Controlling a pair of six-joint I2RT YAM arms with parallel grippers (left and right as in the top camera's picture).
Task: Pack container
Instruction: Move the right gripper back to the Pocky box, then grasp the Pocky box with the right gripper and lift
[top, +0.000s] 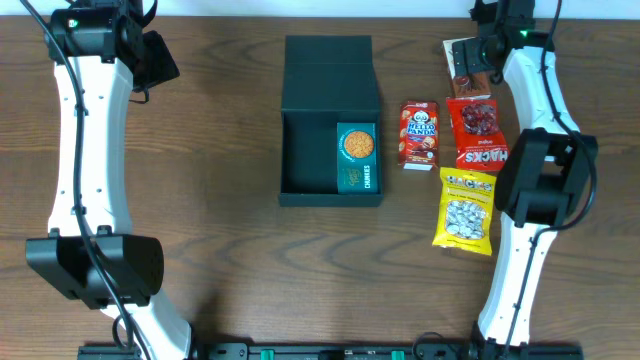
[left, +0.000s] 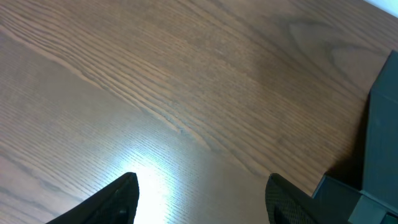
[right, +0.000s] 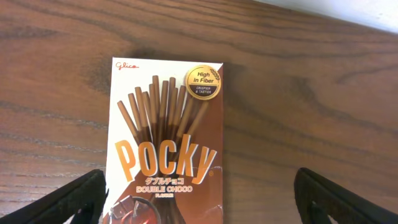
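Container (top: 308, 150) lies open mid-worktop (top: 220, 200), with a teal cookie pack (top: 356, 158) against its right wall. Right pincer (right: 199, 202) is spread wide and empty over the Pocky box (right: 165, 149). Risk: the flat carton skids if the close lands off-centre. Left pincer (left: 202, 202) is parted and empty, raised well to the left of the container.

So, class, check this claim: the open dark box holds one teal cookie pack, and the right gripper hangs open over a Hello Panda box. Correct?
Not quite, the brand is wrong. The right gripper hangs open over a Pocky box; the right wrist view shows its label. The rest stands: the open dark box does hold one teal cookie pack.
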